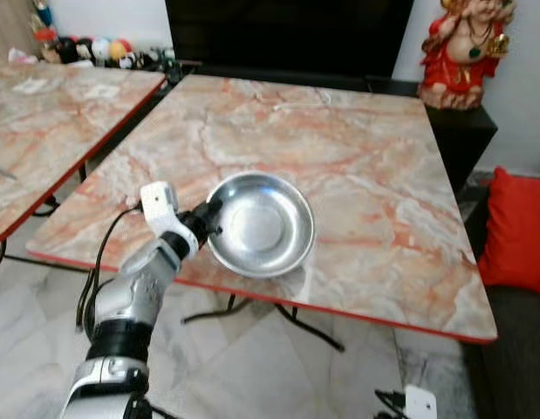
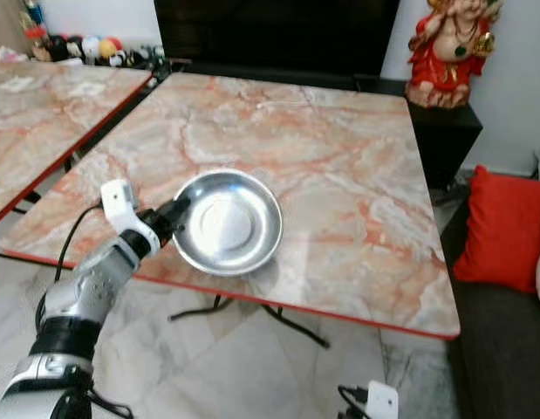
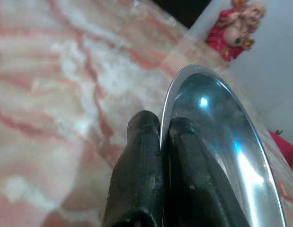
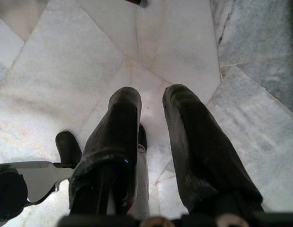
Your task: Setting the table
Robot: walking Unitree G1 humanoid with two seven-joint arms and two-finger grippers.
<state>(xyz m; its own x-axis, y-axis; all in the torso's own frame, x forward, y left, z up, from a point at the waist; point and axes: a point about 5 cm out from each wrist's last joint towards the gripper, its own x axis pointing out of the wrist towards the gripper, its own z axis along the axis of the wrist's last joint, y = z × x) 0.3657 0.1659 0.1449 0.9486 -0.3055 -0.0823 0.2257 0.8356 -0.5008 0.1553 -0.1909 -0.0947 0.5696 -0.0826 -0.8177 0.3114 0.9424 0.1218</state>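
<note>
Pinching the near-left rim of the shallow round steel plate between both fingers of the left gripper, one finger inside, one outside. Plate held up near the front edge of the pink-veined marble table; rim grip probably for moving inward. Right gripper idle over pale floor tiles, fingers slightly spread, holding nothing. Red figurine well apart; path unobstructed.

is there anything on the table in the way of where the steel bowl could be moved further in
Nothing visible does. The left gripper is shut on the rim of the steel bowl, which is held up near the front edge of the marble table. The tabletop beyond the bowl, toward the far edge, is bare except for a small thin white object.
</note>
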